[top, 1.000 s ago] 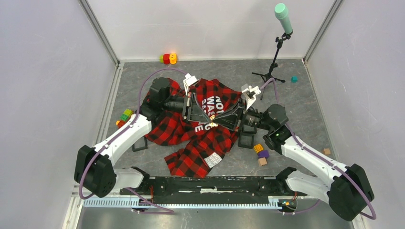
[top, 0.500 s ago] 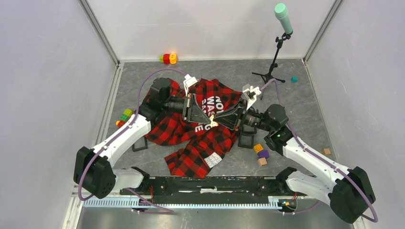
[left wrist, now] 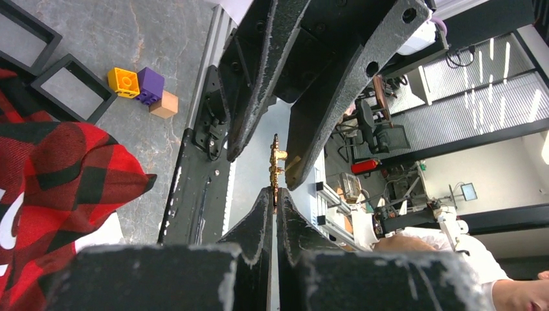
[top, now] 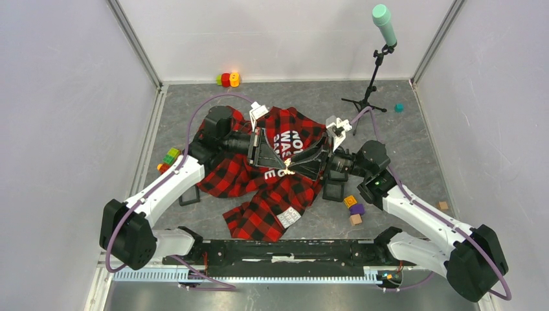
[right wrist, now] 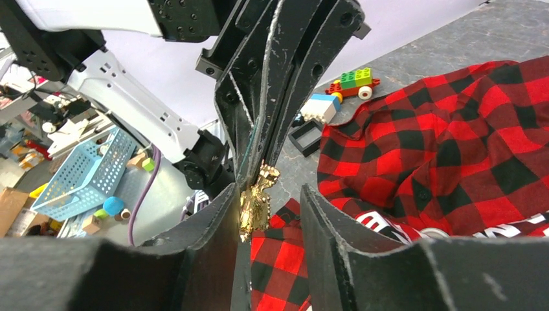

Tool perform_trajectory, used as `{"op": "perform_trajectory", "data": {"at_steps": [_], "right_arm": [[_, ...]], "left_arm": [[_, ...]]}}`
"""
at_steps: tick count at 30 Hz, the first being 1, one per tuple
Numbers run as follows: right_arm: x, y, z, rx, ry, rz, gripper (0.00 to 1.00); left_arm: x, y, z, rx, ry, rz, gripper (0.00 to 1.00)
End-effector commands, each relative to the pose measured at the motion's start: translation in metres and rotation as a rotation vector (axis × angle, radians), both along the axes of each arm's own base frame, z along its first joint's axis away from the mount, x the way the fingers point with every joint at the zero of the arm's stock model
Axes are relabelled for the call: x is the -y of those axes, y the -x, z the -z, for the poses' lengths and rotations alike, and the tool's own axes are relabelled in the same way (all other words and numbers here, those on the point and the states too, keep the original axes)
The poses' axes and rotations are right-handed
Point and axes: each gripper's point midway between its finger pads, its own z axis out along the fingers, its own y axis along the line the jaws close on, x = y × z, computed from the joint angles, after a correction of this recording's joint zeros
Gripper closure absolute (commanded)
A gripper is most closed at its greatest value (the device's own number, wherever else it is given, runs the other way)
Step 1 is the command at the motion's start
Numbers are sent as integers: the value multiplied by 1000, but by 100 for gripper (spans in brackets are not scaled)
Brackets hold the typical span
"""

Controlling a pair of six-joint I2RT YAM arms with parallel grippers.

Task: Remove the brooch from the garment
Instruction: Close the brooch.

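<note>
Two claws meet above the shirt: my left claw pinches the brooch clear. My right claw gapes around it, likely for handover.

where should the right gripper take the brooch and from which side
The free end of the brooch, beyond the left gripper, which is shut on the other end. It is thin and flat, so the right gripper, open around it, should probably come from opposite the left one and close on its flat faces.
</note>
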Motion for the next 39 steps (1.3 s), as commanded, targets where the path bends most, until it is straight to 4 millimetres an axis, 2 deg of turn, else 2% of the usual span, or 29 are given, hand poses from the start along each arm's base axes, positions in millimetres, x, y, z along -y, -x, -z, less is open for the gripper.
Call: {"op": "perform_trajectory", "data": {"at_steps": [1,4,7,16,29,39], "right_arm": [[1,16,-9,78,-15,-79,52],[4,25,-13,99,-35,-104,44],[6,28,-13,98,-36,-106,43],[6,16,-22,4,-105,-64,57],[3,10,-22,-59,-132,-51,68],[1,4,-18,-69,-110,-25,69]], "left_arm": [[-2,10,-30,126,65,51,98],[-1,8,-26,129,56,41,98],[0,6,-24,135,49,30,98],[-1,4,-20,162,44,19,98],[-2,6,-22,185,49,17,98],[-1,6,-19,171,34,15,98]]}}
